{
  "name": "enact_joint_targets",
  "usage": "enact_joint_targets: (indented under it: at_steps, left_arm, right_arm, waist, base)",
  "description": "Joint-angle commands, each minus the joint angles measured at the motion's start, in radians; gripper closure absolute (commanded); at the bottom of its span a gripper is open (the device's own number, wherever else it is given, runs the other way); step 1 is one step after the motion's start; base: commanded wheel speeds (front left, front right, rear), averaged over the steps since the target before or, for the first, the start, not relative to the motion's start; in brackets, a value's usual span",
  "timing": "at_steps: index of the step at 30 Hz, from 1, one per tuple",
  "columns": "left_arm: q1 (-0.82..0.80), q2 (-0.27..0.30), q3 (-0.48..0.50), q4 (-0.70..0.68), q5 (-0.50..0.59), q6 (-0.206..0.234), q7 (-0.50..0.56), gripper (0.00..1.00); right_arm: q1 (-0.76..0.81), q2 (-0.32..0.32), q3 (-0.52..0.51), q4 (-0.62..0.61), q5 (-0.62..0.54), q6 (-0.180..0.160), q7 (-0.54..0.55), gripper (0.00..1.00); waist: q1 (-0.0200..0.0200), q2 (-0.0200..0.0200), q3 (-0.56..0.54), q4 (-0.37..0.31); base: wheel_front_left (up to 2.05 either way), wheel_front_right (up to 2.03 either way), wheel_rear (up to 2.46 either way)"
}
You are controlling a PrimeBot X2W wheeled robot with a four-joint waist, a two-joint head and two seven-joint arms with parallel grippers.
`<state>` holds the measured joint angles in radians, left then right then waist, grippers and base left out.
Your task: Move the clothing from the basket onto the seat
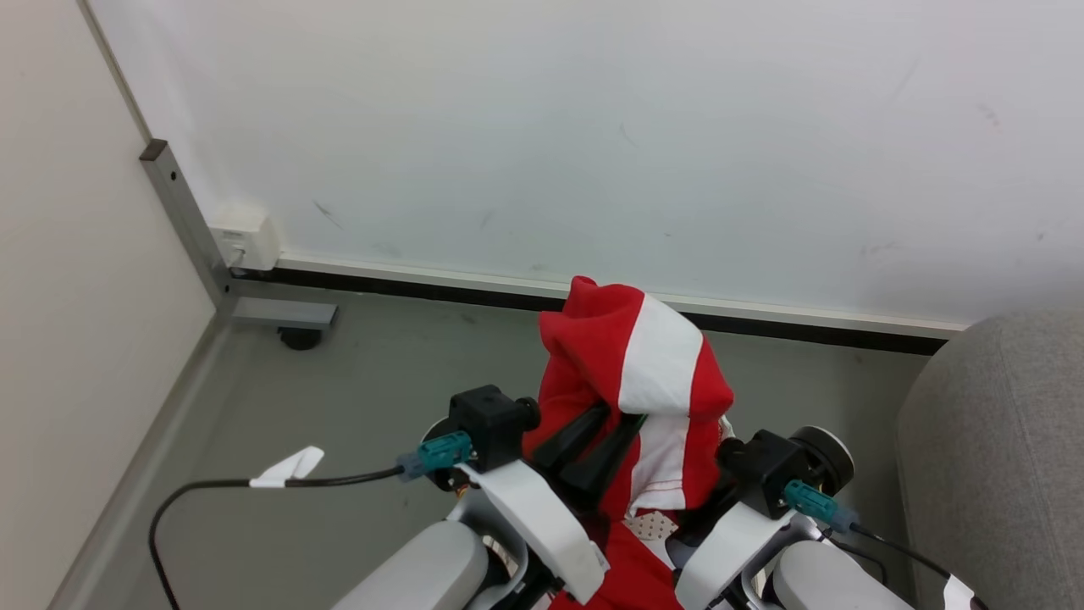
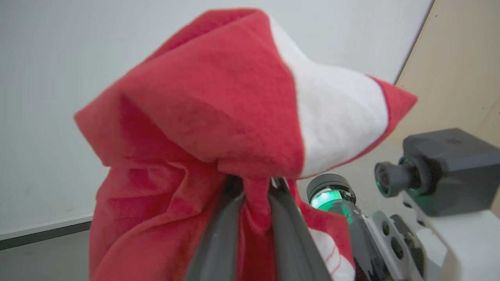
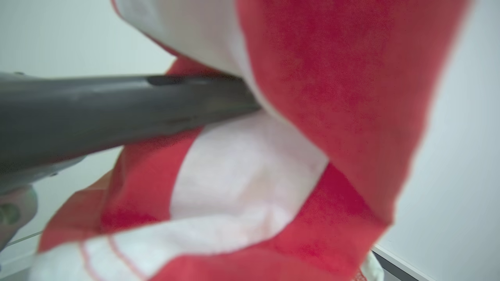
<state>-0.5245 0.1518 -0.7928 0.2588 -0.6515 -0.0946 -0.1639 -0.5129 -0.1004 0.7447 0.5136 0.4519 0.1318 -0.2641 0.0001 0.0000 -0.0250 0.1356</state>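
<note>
Red-and-white clothing (image 1: 631, 364) hangs aloft, one fold pinched tight between the fingers of the left gripper (image 2: 256, 187). The right gripper (image 1: 745, 462) sits buried under cloth, grip unreadable. The grey seat (image 1: 999, 440) lies rightward, seemingly nearer the right arm.

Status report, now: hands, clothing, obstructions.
Left hand shut on red-and-white garment, held aloft. Right hand buried under the fabric, grip unreadable. Grey sofa off to the right, garment not yet over it.

Bright even light, faint shadows, clothing (image 3: 332, 78) blurred close-up
</note>
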Motion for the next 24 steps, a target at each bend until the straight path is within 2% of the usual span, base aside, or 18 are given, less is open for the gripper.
enact_joint_targets:
  at_steps: [1, 13, 14, 15, 24]
  left_arm:
    - [0.0, 0.009, 0.003, 0.004, -0.008, 0.005, -0.007, 1.0]
    - [-0.005, 0.015, 0.002, 0.014, -0.019, 0.012, -0.005, 1.0]
    - [-0.004, 0.014, 0.002, 0.015, -0.021, 0.012, -0.002, 0.75]
    - [-0.004, 0.013, 0.002, 0.016, -0.022, 0.014, 0.001, 0.0]
    - [0.01, 0.026, 0.001, -0.001, -0.019, 0.025, -0.008, 0.0]
  right_arm:
    - [0.011, -0.008, -0.003, -0.007, 0.011, -0.002, -0.001, 1.0]
    - [0.03, -0.009, -0.015, -0.025, 0.024, -0.002, -0.001, 1.0]
    - [0.031, -0.008, -0.024, -0.028, 0.027, -0.002, -0.001, 1.0]
    - [0.035, -0.009, -0.029, -0.029, 0.031, -0.002, -0.001, 1.0]
    - [0.064, -0.03, -0.083, -0.048, 0.038, -0.002, -0.001, 1.0]
  waist:
    - [-0.0001, 0.0, 0.001, -0.003]
    - [-0.0001, 0.0, -0.003, -0.027]
    - [-0.0001, 0.0, -0.003, -0.029]
    - [-0.0001, 0.0, -0.003, -0.032]
    - [-0.0001, 0.0, 0.007, -0.084]
  base:
    - [0.0, 0.0, 0.0]
    - [0.0, 0.0, 0.0]
    - [0.0, 0.0, 0.0]
    - [0.0, 0.0, 0.0]
    - [0.0, 0.0, 0.0]
